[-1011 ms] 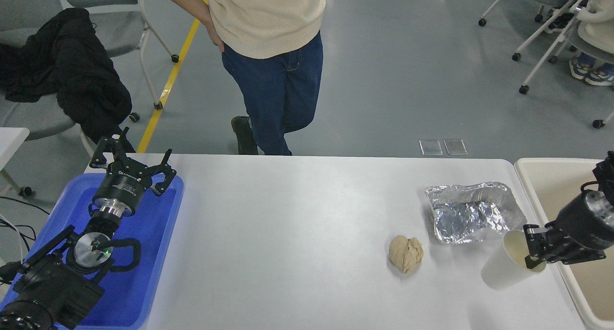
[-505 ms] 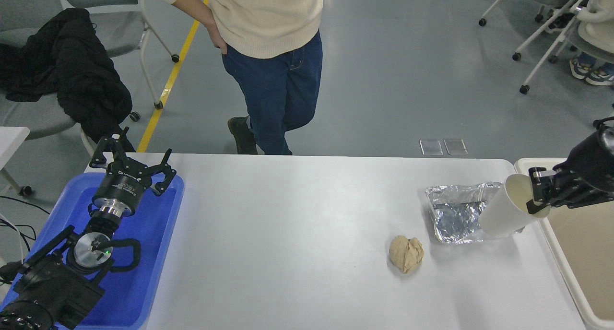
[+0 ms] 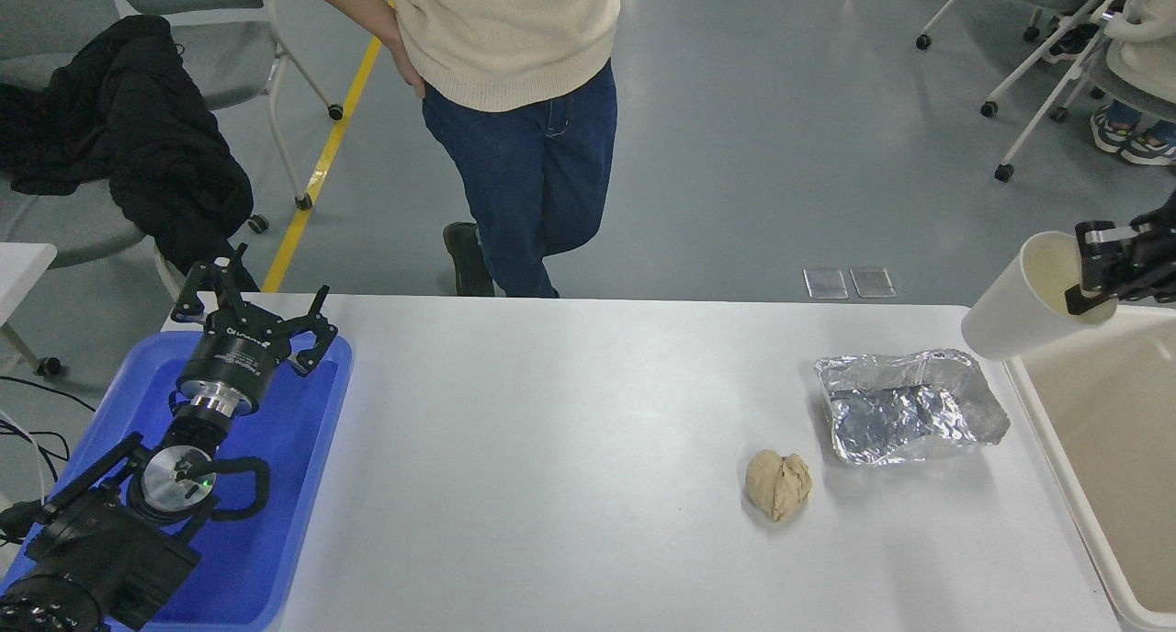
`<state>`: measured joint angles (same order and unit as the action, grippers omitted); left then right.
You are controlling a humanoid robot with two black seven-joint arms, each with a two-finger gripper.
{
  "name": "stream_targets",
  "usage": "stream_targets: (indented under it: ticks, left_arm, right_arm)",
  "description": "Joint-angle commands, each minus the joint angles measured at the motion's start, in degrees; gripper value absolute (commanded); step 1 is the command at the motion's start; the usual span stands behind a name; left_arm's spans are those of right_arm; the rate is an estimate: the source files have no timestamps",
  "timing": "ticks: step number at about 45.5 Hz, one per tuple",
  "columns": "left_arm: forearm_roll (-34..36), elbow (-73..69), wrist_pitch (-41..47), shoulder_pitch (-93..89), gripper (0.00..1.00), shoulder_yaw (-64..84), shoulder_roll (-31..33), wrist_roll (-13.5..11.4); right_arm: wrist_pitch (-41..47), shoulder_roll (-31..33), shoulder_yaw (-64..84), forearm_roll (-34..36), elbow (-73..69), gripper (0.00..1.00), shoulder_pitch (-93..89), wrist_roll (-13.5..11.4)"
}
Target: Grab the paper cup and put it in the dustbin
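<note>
I have the right gripper (image 3: 1093, 274), its fingers clamped on the rim of the paper cup (image 3: 1024, 301), holding it tilted at two o'clock above the dustbin (image 3: 1084, 411) corner; it looks light and crushable, so I grip gently.

One paper cup (image 3: 1020, 310). One dustbin (image 3: 1098, 448). One foil tray (image 3: 905, 410). One tan paper wad (image 3: 778, 485). One blue tray (image 3: 276, 485). One white table (image 3: 570, 448). Two grippers: left gripper (image 3: 253, 306), right gripper (image 3: 1093, 269). One person (image 3: 514, 108) standing at far side.
</note>
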<state>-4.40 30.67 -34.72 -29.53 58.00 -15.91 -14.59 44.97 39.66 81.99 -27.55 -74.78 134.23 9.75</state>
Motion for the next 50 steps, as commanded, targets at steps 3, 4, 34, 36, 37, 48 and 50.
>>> stream_targets:
  ticks: [3, 4, 34, 36, 37, 48, 50]
  left_arm:
    - [0.0, 0.0, 0.0, 0.0, 1.0, 0.0, 0.0, 0.0]
    - [0.0, 0.0, 0.0, 0.0, 1.0, 0.0, 0.0, 0.0]
    - [0.0, 0.0, 0.0, 0.0, 1.0, -0.1, 0.0, -0.5]
    - [0.0, 0.0, 0.0, 0.1, 1.0, -0.1, 0.0, -0.5]
    - [0.0, 0.0, 0.0, 0.0, 1.0, -0.1, 0.0, -0.5]
    - [0.0, 0.0, 0.0, 0.0, 1.0, -0.1, 0.0, -0.5]
    - [0.0, 0.0, 0.0, 0.0, 1.0, -0.1, 0.0, -0.5]
  right_arm:
    - [0.0, 1.4, 11.1, -0.1, 3.3, 0.0, 3.3, 0.0]
    - [0.0, 1.9, 11.6, -0.1, 3.8, 0.0, 3.0, -0.1]
    - [0.0, 14.3, -5.1, -0.7, 25.8, 0.0, -34.2, -0.2]
    - [-2.9, 14.7, -6.6, 0.6, 26.9, 0.0, -37.0, -0.2]
    - [-4.4, 14.7, -7.0, 1.3, 27.5, 0.0, -38.3, -0.2]
    - [-28.5, 14.0, -8.2, 11.8, 29.9, 0.0, -50.9, -0.2]
    - [-32.4, 13.7, -8.7, 13.2, 30.6, 0.0, -52.9, -0.2]
